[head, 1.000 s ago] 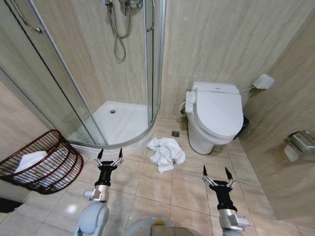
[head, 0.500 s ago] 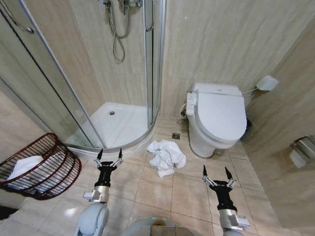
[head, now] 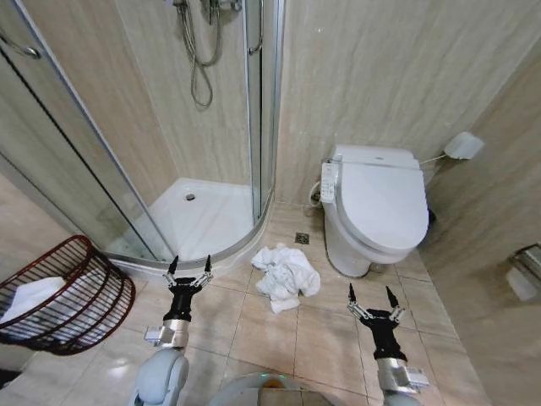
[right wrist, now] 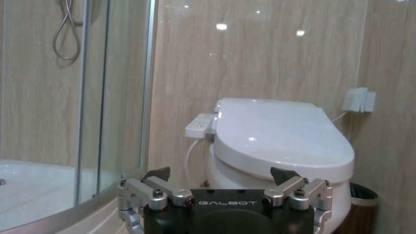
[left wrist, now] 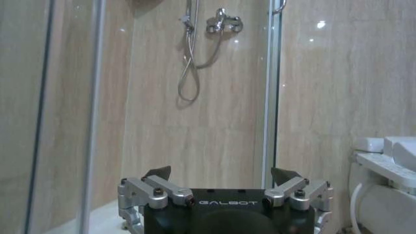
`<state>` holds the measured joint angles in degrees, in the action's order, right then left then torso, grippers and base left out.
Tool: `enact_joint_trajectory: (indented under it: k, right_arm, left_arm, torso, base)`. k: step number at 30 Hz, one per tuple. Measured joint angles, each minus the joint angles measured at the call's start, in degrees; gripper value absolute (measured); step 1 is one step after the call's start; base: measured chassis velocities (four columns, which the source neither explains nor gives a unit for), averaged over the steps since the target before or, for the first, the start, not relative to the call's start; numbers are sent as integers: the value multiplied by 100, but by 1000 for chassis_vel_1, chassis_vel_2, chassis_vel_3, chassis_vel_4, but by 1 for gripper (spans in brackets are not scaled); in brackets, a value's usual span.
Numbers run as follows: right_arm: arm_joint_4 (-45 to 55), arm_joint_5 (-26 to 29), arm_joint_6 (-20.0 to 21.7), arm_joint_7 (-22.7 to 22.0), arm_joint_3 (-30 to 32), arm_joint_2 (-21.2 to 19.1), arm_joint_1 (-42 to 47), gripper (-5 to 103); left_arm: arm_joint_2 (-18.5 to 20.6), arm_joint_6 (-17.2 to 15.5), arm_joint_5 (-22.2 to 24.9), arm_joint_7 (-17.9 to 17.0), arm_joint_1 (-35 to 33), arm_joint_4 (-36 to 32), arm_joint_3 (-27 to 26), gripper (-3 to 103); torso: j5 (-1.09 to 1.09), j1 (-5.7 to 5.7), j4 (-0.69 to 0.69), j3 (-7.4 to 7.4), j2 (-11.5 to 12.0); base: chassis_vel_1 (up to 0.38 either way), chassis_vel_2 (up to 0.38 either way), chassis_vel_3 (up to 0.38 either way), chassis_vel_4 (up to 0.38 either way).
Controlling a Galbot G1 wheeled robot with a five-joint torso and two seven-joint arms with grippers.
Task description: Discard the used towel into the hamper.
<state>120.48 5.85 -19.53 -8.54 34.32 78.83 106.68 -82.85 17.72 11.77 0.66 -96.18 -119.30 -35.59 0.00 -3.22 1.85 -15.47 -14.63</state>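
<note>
The towel (head: pixel 286 274) lay crumpled on the floor at centre frame, between the shower (head: pixel 207 211) and the toilet (head: pixel 376 207). The hamper (head: pixel 59 292) sat tipped at lower left, well apart from it. Both the left gripper (head: pixel 188 269) and the right gripper (head: pixel 369 299) hovered spread and empty, low in the frame. The limp cloth might slip from a shallow pinch, or trail and miss the tilted rim.

Towel (head: pixel 286 276) lies between hamper (head: pixel 59 296) and toilet (head: pixel 376 207).
</note>
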Motion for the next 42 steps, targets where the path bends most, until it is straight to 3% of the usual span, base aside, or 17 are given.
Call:
enact_joint_trajectory:
  k: [13, 21, 29, 37, 40, 42]
  right_arm:
    - [-14, 27, 8, 13, 35, -6, -17, 100]
    - [-10, -87, -14, 134, 23, -98, 6, 100]
    - [1, -114, -73, 351, 48, -204, 23, 100]
    - [-111, 320, 126, 515, 30, -439, -137, 100]
    - [-466, 512, 414, 655, -8, -824, -471, 100]
    - [-514, 553, 466, 673, -28, -878, -526, 100]
  left_arm:
    - [76, -158, 53, 139, 63, 63, 23, 100]
    - [349, -622, 507, 604, 255, 205, -41, 100]
    - [319, -858, 555, 658, 291, 217, -7, 100]
    - [254, -748, 456, 560, 144, 192, -38, 100]
    - [190, -635, 404, 451, 76, 150, -88, 100]
    - [166, -628, 389, 442, 71, 133, -88, 100]
  torso:
    - [1, 0, 0, 0, 0]
    - [0, 0, 0, 0, 0]
    - [-1, 0, 0, 0, 0]
    - [0, 0, 0, 0, 0]
    - [1, 0, 0, 0, 0]
    - [1, 0, 0, 0, 0]
  base:
    - [-58, 53, 56, -58]
    - [-65, 52, 55, -62]
    - [-55, 63, 61, -55]
    - [-7, 6, 5, -7]
    - [0, 0, 0, 0]
    - [0, 0, 0, 0]
